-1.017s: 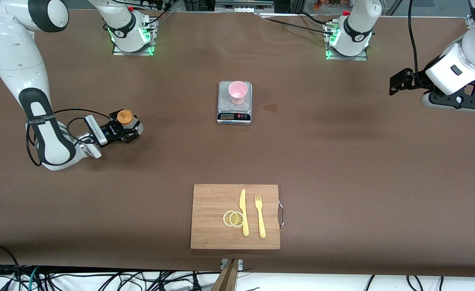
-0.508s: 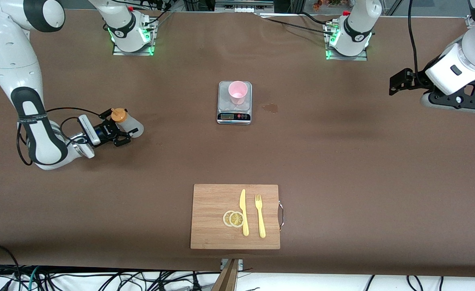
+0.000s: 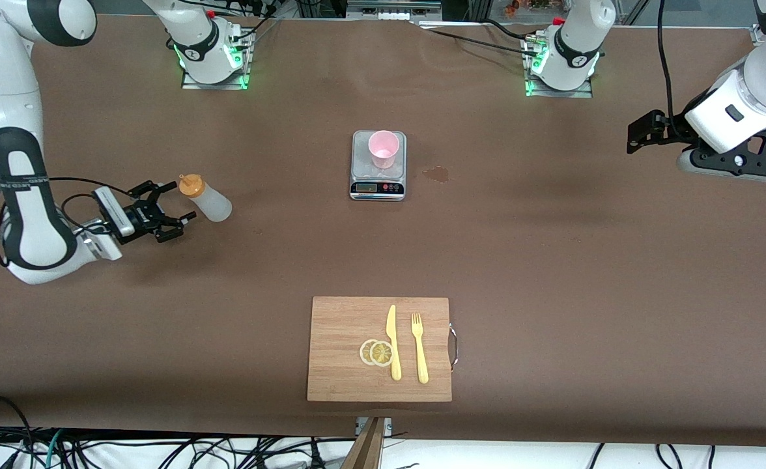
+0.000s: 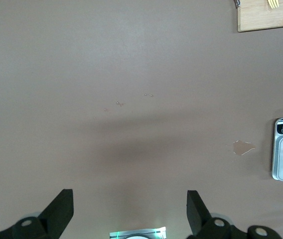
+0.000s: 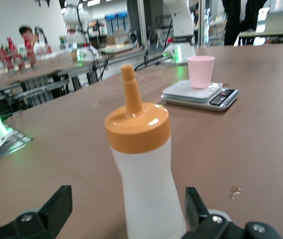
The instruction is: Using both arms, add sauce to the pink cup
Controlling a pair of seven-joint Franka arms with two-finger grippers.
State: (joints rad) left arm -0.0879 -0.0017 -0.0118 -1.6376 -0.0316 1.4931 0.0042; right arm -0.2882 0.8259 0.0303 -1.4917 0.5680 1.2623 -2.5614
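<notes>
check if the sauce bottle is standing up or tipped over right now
Upright. The sauce bottle stands on the table with its orange nozzle pointing up, clear of the open right tool.

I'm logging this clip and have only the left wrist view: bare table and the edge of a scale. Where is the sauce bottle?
Observer: The sauce bottle stands upright on the table toward the right arm's end, with nothing gripping it.
Operator: Where is the right gripper, then?
Observer: The right gripper is low beside the bottle with its fingers open, apart from it.
Operator: And where does my own arm sit relative to the cup?
Observer: The left gripper waits open, up over bare table at the left arm's end, well away from the pink cup standing on the scale.
</notes>
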